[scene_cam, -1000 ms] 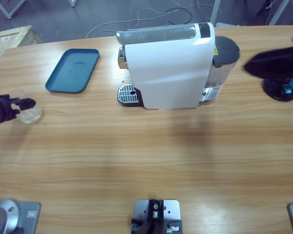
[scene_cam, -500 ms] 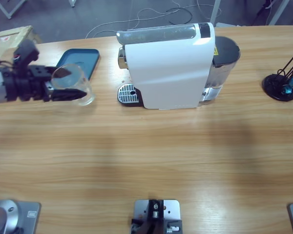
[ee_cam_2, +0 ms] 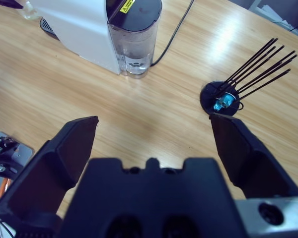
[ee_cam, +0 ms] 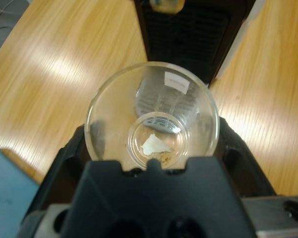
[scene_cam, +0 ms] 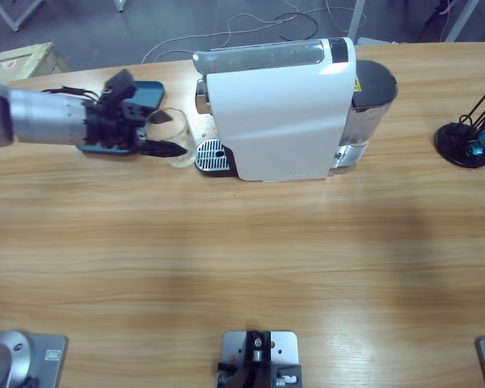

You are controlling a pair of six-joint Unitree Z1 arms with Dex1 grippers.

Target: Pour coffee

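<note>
My left gripper is shut on a clear glass tumbler, held just left of the drip grate of the white coffee machine. In the left wrist view the black jaws clasp the tumbler on both sides, with the machine's dark grate right behind it. The coffee is out of view: the tumbler's bottom shows only a white glint and a small brownish speck. My right gripper hangs open high over the table's right part, holding nothing; it does not show in the high view.
A blue tray lies behind the left arm, partly covered by it. A black stand with thin sticks sits at the far right. The machine's water tank and cable face the right gripper. A cardboard box sits at the back left.
The left arm has carried the tumbler rightward from the table's left edge, past the blue tray, up to the machine's drip grate. A dark blur at the right edge is gone.
</note>
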